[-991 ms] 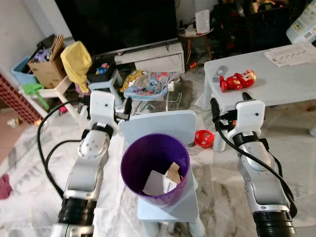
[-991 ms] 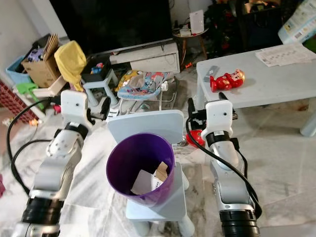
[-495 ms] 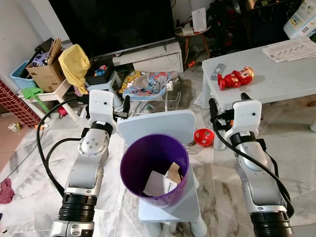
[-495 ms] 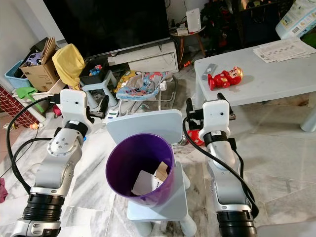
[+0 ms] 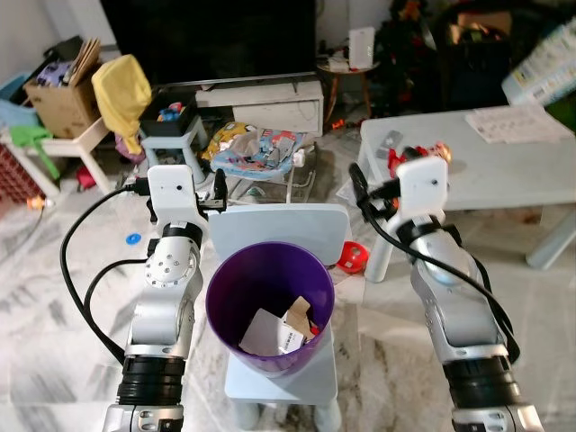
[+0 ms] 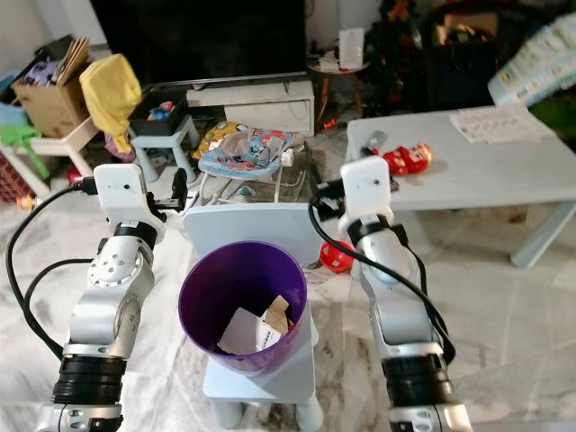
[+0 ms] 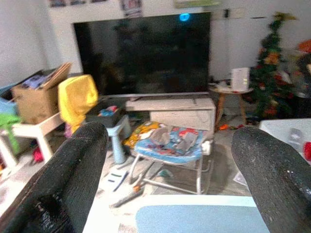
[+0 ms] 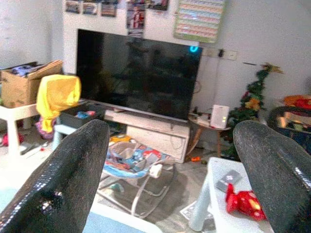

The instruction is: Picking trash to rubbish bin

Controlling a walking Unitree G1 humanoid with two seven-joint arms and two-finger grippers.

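both grippers, left gripper [image 7: 165,170] and right gripper [image 8: 170,170], have their fingers spread wide and hold nothing, raised at eleven and one o'clock of the purple bin [image 5: 269,301]. the bin sits on a pale blue stool [image 5: 281,382] with paper trash [image 5: 274,331] already inside. judged next: scan the floor toward twelve o'clock for more trash, keeping arms clear of the bin rim.

Both silver arms are raised forward with elbows bent, the left gripper [image 7: 167,170] and the right gripper [image 8: 170,170] level with each other, each with its black fingers [image 7: 73,174] spread wide and holding nothing.
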